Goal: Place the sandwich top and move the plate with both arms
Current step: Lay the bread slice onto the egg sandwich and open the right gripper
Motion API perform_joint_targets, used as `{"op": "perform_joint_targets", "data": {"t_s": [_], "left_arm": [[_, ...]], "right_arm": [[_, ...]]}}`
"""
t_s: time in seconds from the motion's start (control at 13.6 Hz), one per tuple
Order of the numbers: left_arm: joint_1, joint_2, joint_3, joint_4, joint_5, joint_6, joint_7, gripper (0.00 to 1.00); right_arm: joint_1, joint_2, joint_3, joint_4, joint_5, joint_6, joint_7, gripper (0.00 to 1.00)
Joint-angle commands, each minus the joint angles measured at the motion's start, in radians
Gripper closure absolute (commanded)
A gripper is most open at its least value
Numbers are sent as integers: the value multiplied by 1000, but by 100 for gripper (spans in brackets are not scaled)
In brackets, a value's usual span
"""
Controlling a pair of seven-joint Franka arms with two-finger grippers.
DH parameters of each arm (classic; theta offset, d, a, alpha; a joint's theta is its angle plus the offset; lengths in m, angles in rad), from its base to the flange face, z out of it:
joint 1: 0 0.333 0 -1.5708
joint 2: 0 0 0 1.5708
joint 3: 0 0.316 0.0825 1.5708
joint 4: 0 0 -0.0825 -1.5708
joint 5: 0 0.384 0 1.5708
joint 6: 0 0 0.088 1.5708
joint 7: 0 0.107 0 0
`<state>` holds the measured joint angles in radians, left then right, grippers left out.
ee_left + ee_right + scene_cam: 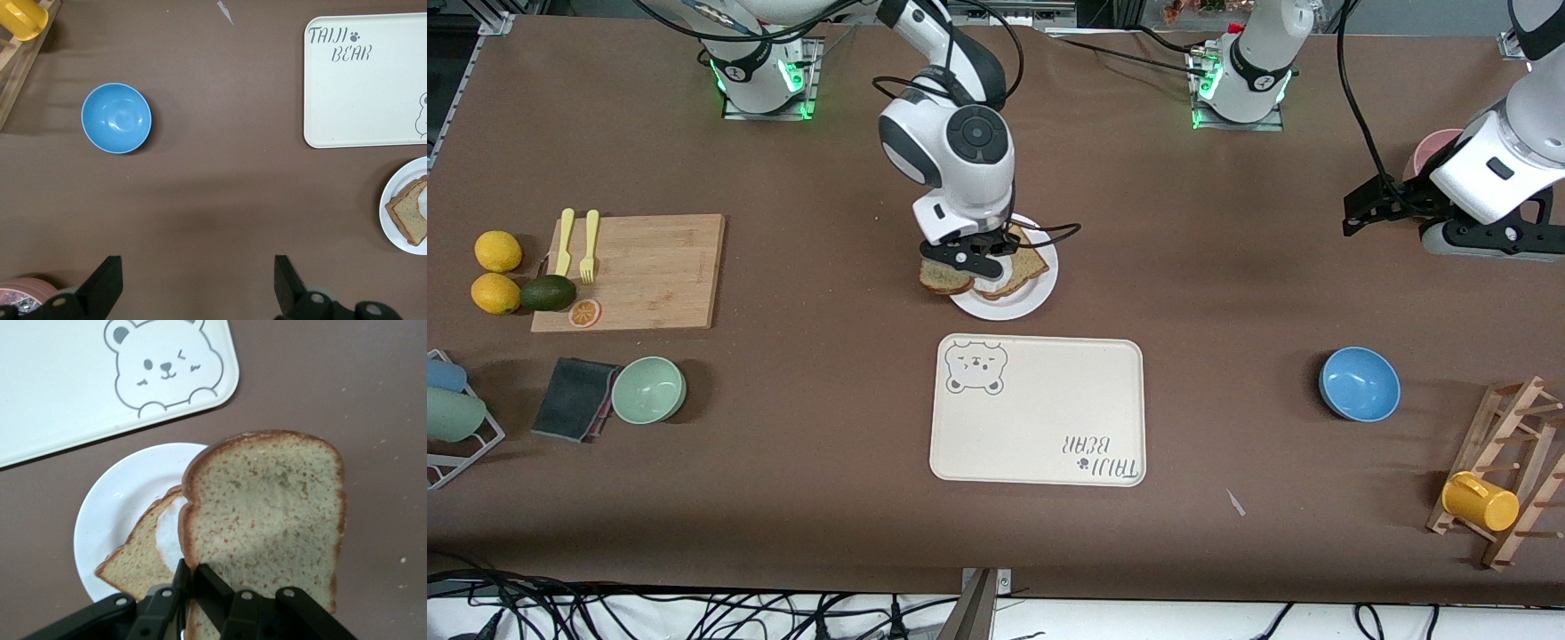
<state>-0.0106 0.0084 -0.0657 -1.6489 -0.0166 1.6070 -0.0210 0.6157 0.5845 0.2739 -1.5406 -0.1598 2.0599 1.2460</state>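
Holding the pale speckled wholemeal sandwich top [267, 520] by one crust edge, the right gripper [971, 258] hung over the round white plate [1009, 307], its fingers pinching the slice so it could drop flat onto the golden-brown bread slice [137, 563] with white filling there. The slice overhung the plate's rim toward the right arm's end. The left gripper [193, 293] waited, fingers spread, well apart from the plate, near the pink bowl [117, 118].
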Motion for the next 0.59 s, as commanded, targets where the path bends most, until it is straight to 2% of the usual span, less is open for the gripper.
{"op": "perform_joint_targets", "data": {"t_s": [0.0, 0.51], "left_arm": [[1, 13, 0, 34, -11, -24, -8, 0], [1, 13, 0, 34, -11, -24, -8, 0]], "right_arm": [[45, 53, -10, 39, 8, 49, 78, 100], [69, 89, -10, 17, 0, 135, 151, 100]]}}
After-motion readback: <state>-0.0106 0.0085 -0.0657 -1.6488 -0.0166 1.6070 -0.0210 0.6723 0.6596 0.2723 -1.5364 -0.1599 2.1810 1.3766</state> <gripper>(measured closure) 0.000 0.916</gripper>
